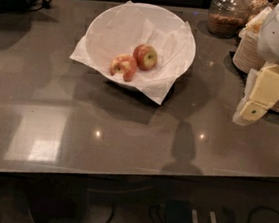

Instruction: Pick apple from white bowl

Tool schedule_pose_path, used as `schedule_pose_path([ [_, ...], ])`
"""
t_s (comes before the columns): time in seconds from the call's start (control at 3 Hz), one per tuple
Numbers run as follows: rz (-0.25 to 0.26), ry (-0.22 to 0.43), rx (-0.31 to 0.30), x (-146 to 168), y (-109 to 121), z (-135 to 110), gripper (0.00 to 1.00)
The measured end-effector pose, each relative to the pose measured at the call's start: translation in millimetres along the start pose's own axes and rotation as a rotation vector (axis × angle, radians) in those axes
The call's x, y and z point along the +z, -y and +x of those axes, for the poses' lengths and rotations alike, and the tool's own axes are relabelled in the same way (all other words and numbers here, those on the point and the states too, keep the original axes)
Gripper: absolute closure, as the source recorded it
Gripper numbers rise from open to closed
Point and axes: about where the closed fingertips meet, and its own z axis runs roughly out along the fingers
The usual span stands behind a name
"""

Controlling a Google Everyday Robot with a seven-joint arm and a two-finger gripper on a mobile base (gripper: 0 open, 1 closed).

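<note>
The gripper [255, 99], state unclear, is hovering at the tabletop's [127, 132] right edge, possibly risking seizing the bitten apple [123, 66] crowding the whole apple [145, 57].

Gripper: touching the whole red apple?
No, the gripper hangs over the grey table at right, far from the whole red apple in the white paper-lined bowl.

The gripper [251, 103] is hanging over the table's [127, 132] right side, and open tabletop is lying between it and the white bowl [187, 52]. The bitten apple [123, 67] is sitting just beside the apple [145, 57], crowding its left. Stacked plates [247, 51] are standing behind the gripper.
</note>
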Motion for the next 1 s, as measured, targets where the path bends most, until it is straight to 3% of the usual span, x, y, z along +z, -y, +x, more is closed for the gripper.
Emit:
schedule_pose_path([
  [0.33, 0.021, 0.052, -0.062, 4, 18, -24, 0.0],
  [1.0, 0.025, 0.165, -0.277, 22, 74, -95, 0.0],
])
